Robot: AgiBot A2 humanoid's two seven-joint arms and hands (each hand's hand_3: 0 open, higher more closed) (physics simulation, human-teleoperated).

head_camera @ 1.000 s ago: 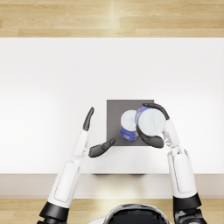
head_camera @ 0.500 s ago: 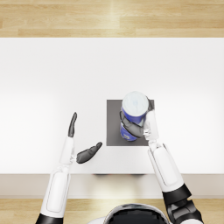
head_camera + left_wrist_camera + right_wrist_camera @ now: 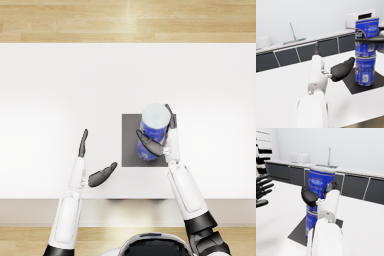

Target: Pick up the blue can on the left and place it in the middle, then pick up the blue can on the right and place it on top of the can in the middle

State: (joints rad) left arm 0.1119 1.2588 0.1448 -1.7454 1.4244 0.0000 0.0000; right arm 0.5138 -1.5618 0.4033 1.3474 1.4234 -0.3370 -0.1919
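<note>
The upper blue can [image 3: 366, 37] is gripped by the right hand [image 3: 159, 140] and stacked on the lower blue can [image 3: 365, 69] on the dark mat [image 3: 131, 145] mid-desk [image 3: 60, 90]. The left hand [image 3: 95, 165] is held open, empty, beside the mat.

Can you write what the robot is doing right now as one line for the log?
step: stacking | right hand: grips top can | bottom can: on black mat | left hand: open, apart

light: bright, even, rendered | shadows: faint, soft | glare: white table [image 3: 60, 90] washed out | focus: slightly soft
</note>
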